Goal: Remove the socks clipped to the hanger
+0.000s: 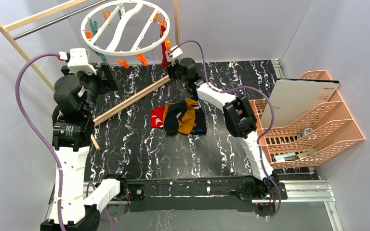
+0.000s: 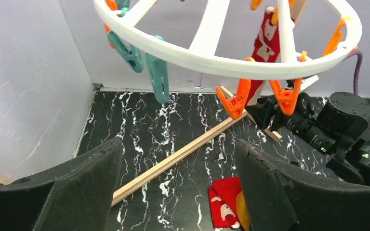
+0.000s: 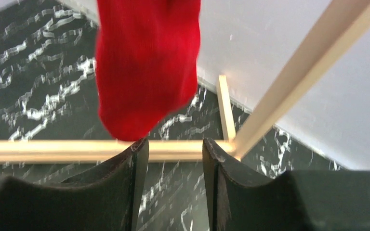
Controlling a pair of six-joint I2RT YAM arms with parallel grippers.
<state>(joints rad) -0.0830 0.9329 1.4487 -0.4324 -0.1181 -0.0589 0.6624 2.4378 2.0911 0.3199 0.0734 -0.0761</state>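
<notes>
Black marbled table held a pile of socks. One red sock hung clipped to the hanger, close in front of the right gripper, parted and empty. The left gripper gaped empty nearby.

Lab cell: white walls, marbled tabletop.

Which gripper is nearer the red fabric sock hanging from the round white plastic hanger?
Right. The right gripper sits open just under the toe of the red fabric sock; the left gripper, also open, is across the round white plastic hanger, clear of it.
</notes>
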